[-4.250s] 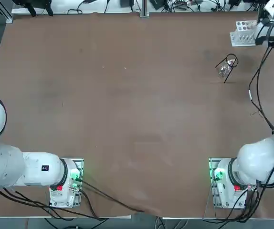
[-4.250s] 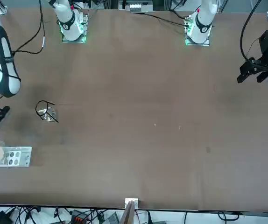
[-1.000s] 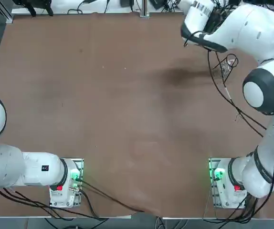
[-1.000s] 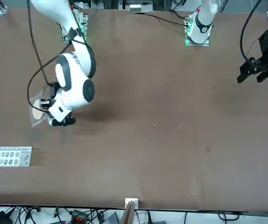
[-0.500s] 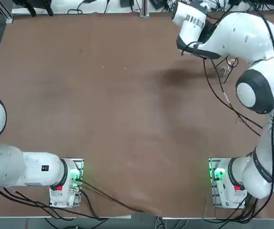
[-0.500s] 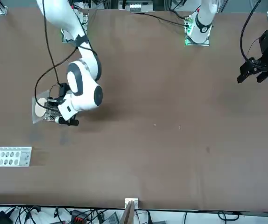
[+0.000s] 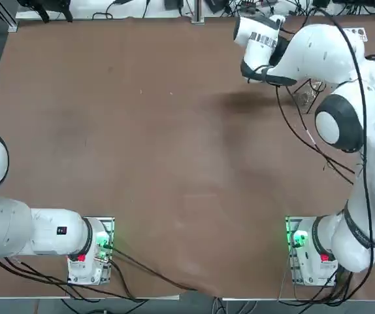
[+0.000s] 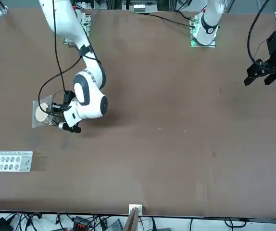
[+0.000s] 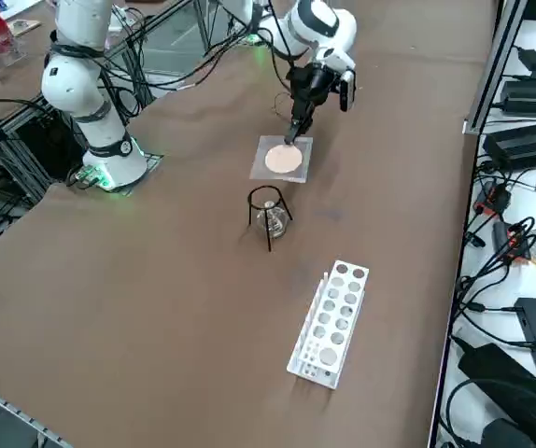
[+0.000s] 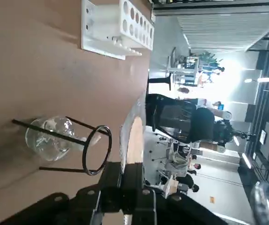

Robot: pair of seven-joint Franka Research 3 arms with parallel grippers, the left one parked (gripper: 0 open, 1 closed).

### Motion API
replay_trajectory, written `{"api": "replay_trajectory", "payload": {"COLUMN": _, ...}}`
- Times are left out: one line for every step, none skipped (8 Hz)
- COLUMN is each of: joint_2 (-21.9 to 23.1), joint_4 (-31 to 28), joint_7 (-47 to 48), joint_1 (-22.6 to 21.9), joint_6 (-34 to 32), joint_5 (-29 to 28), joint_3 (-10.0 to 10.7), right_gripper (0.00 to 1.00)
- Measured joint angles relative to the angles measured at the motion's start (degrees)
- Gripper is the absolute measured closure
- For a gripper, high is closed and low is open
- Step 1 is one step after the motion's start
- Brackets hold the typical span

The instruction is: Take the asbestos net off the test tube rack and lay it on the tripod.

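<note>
Gripping the net (image 9: pixel 284 158) by one edge, the right claw (image 9: pixel 293 133) was closed on it, with the mesh clamped between the two fingers (image 10: pixel 133 180). The net hung level above the table (image 8: pixel 176 144), clear of the rack (image 9: pixel 331 323), which stood well apart with its holes bare. In the right side view the net sat just beyond the tripod (image 9: pixel 266 215), near it but not on the ring. In the front view the net (image 8: pixel 43 113) covered the spot where the tripod stood, and the tripod itself was hidden there. In the wrist view the net (image 10: pixel 130 136) appeared edge-on, with its pale round patch facing away from the ring (image 10: pixel 97 150); net and ring looked close, and contact between them could not be confirmed. A clear rounded glass item (image 10: pixel 49 139) sat under the tripod, between its legs. The rack (image 8: pixel 8 161) lay near the table's edge in the front view.
</note>
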State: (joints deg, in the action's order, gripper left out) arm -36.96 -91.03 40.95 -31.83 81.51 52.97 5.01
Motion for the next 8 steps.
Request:
{"api": "replay_trajectory", "payload": {"joint_2": -0.7, "joint_4": 0.0, "joint_7": 1.1, "joint_1": 0.0, "joint_6": -0.2, "joint_5": 0.2, "joint_3": 0.0, "right_gripper": 0.99}}
{"api": "replay_trajectory", "payload": {"joint_2": -1.3, "joint_4": 0.0, "joint_7": 2.2, "joint_1": 0.0, "joint_6": -0.6, "joint_5": 0.2, "joint_3": 0.0, "right_gripper": 0.99}}
{"api": "replay_trajectory", "payload": {"joint_2": -1.8, "joint_4": 0.0, "joint_7": 3.1, "joint_1": 0.0, "joint_6": -0.9, "joint_5": 0.3, "joint_3": 0.0, "right_gripper": 0.99}}
{"api": "replay_trajectory", "payload": {"joint_2": -2.3, "joint_4": 0.0, "joint_7": 3.8, "joint_1": 0.0, "joint_6": -1.1, "joint_5": 0.3, "joint_3": 0.0, "right_gripper": 0.99}}
{"api": "replay_trajectory", "payload": {"joint_2": -2.9, "joint_4": 0.0, "joint_7": 4.1, "joint_1": 0.0, "joint_6": -1.4, "joint_5": 0.3, "joint_3": 0.1, "right_gripper": 0.99}}
{"api": "replay_trajectory", "payload": {"joint_2": -3.4, "joint_4": 0.0, "joint_7": 4.2, "joint_1": 0.0, "joint_6": -1.6, "joint_5": 0.3, "joint_3": 0.2, "right_gripper": 0.99}}
{"api": "replay_trajectory", "payload": {"joint_2": -3.8, "joint_4": 0.0, "joint_7": 4.3, "joint_1": 0.0, "joint_6": -1.7, "joint_5": 0.4, "joint_3": 0.3, "right_gripper": 0.99}}
{"api": "replay_trajectory", "payload": {"joint_2": -4.2, "joint_4": 0.0, "joint_7": 4.6, "joint_1": 0.0, "joint_6": -1.7, "joint_5": 0.4, "joint_3": 0.4, "right_gripper": 0.99}}
